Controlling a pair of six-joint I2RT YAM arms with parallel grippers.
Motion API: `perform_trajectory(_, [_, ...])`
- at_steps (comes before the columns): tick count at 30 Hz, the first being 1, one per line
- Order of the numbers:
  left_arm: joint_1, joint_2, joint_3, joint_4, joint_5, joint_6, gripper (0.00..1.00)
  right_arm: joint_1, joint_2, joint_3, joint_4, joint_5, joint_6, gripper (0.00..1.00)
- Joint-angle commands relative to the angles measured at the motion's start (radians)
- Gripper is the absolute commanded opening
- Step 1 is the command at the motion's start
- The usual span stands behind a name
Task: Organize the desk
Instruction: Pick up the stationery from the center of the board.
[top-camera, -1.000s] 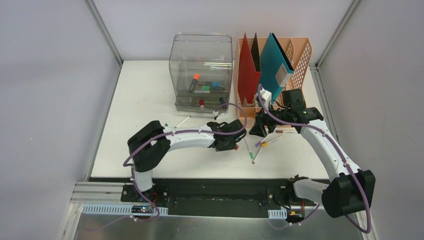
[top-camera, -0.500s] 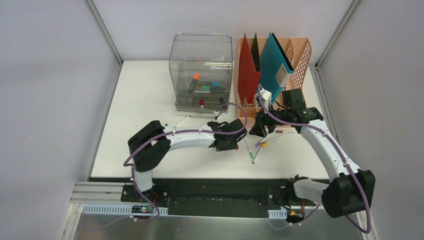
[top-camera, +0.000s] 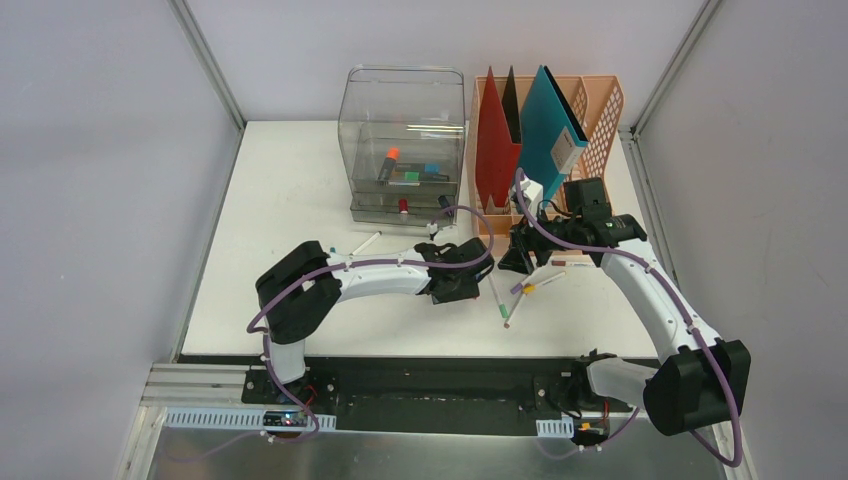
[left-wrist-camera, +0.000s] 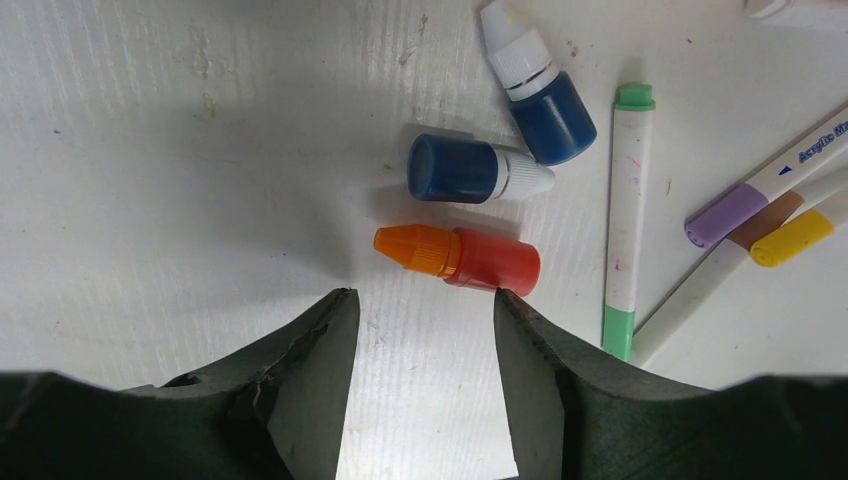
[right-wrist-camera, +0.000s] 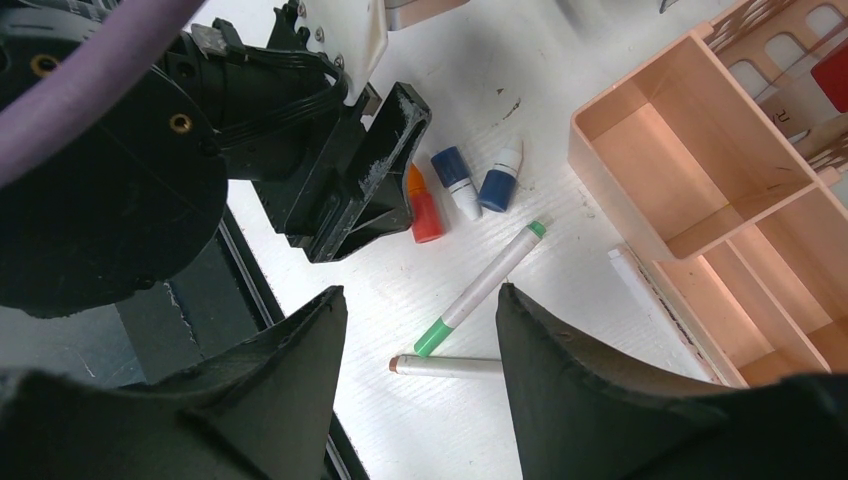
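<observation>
Top view: the white tabletop (top-camera: 290, 190) fills the middle, with pens (top-camera: 513, 308) lying low and right of centre.

Left wrist view: the left tool (left-wrist-camera: 420, 318) is open and empty. The red bottle (left-wrist-camera: 460, 260) lies just above its tips. I think grabbing that bottle is the job now: move forward around it, then squeeze.

Right wrist view: the right tool (right-wrist-camera: 420, 320) hangs open, empty, over a green pen (right-wrist-camera: 482, 288).

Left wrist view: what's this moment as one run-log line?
left gripper: open, empty | red bottle: on desk, just ahead | right gripper: open, empty | green pen: on desk
</observation>
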Motion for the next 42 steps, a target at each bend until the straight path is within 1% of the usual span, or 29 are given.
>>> perform_trajectory(1, [-0.008,-0.020,0.027,0.029,-0.019,-0.046,0.53,-0.005,-0.036,0.019,0.013,-0.013,-0.020,0.59])
perform_trajectory(15, [-0.007,0.040,0.065,0.030,-0.023,-0.113,0.54,-0.005,-0.040,0.019,0.011,-0.012,-0.020,0.59])
perform_trajectory(21, [-0.002,0.070,0.091,-0.025,-0.020,-0.133,0.53,-0.004,-0.041,0.019,0.009,-0.012,-0.021,0.59])
perform_trajectory(25, [0.006,0.097,0.122,-0.068,-0.001,-0.129,0.50,-0.004,-0.041,0.019,0.009,-0.012,-0.021,0.59])
perform_trajectory(28, [0.007,0.102,0.130,-0.087,0.000,-0.121,0.45,-0.004,-0.041,0.019,0.010,-0.010,-0.023,0.59])
perform_trajectory(29, [0.007,0.100,0.126,-0.089,-0.001,-0.119,0.42,-0.004,-0.042,0.019,0.010,-0.010,-0.023,0.59])
perform_trajectory(33, [0.007,0.080,0.105,-0.091,-0.016,-0.096,0.28,-0.004,-0.042,0.021,0.009,-0.009,-0.023,0.59])
perform_trajectory(35, [0.007,0.074,0.097,-0.091,-0.023,-0.077,0.17,-0.004,-0.042,0.021,0.008,-0.009,-0.023,0.60])
perform_trajectory(36, [0.007,0.071,0.093,-0.090,-0.025,-0.066,0.15,-0.004,-0.042,0.020,0.008,-0.009,-0.023,0.59])
perform_trajectory(42, [0.007,0.056,0.070,-0.092,-0.035,0.019,0.09,-0.002,-0.040,0.020,0.009,-0.007,-0.024,0.59])
